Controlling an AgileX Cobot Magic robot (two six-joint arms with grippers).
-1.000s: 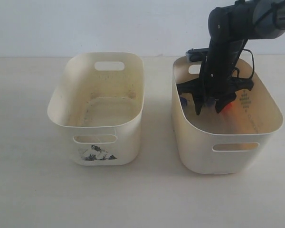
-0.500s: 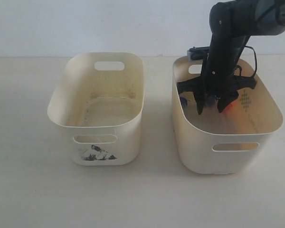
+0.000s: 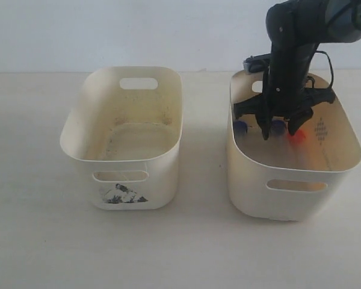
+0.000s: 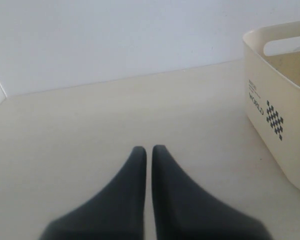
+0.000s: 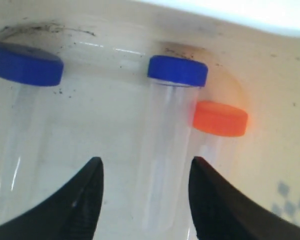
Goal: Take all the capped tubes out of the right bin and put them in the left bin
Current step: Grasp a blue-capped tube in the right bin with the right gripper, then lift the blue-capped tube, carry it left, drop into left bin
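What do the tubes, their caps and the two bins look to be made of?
The tubes: clear, glossy plastic by the look, with the bin showing through them; glass can't be ruled out. The caps: opaque matte plastic, blue and orange. The right bin and the left bin: cream moulded plastic, thin smooth walls with cut-out handles.

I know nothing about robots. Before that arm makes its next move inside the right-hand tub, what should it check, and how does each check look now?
1. The right gripper is open inside the cream plastic right bin: ok.
2. A clear tube with blue screw cap stands between its jaws: ok.
3. That tube is gripped: not ok, the jaws are apart from it.
4. The neighbouring orange-capped tube is clear of the closing finger: cannot tell.
5. The cream left bin with torn sticker is upright: ok.
6. The left gripper is shut, outside the bins: ok.
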